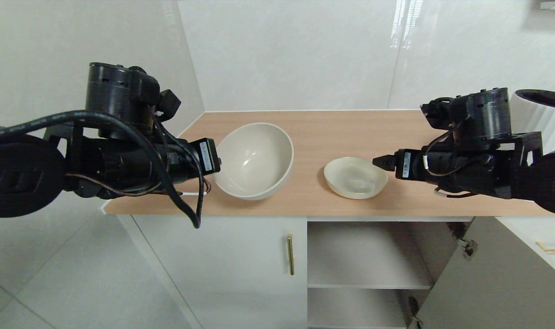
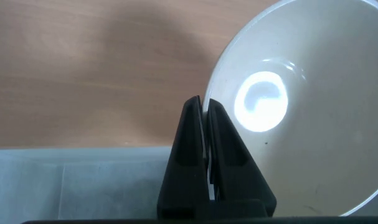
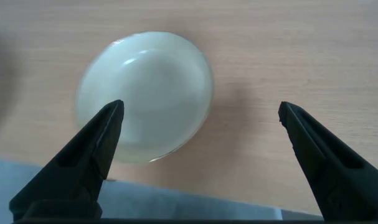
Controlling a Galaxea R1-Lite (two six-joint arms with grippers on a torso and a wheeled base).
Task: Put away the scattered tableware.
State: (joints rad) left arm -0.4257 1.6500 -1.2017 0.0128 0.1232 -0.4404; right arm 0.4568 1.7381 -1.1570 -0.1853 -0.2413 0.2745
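A large cream bowl (image 1: 254,160) sits tilted at the left of the wooden counter (image 1: 350,128). My left gripper (image 1: 219,161) is shut on its left rim. The left wrist view has the two fingers pinched together on that rim (image 2: 205,104), with the bowl's inside (image 2: 301,124) beside them. A small, shallow cream dish (image 1: 355,177) lies flat on the counter's middle right. My right gripper (image 1: 381,161) hovers at the dish's right edge. In the right wrist view it is open (image 3: 201,115), fingers spread wide, with the dish (image 3: 145,93) beneath, towards one finger.
A white ribbed container (image 1: 540,112) stands at the counter's far right. Below the counter, a cupboard (image 1: 364,256) stands open with bare shelves, its door (image 1: 483,278) swung out to the right. A closed door with a brass handle (image 1: 290,254) is to its left. Tiled walls close the back and left.
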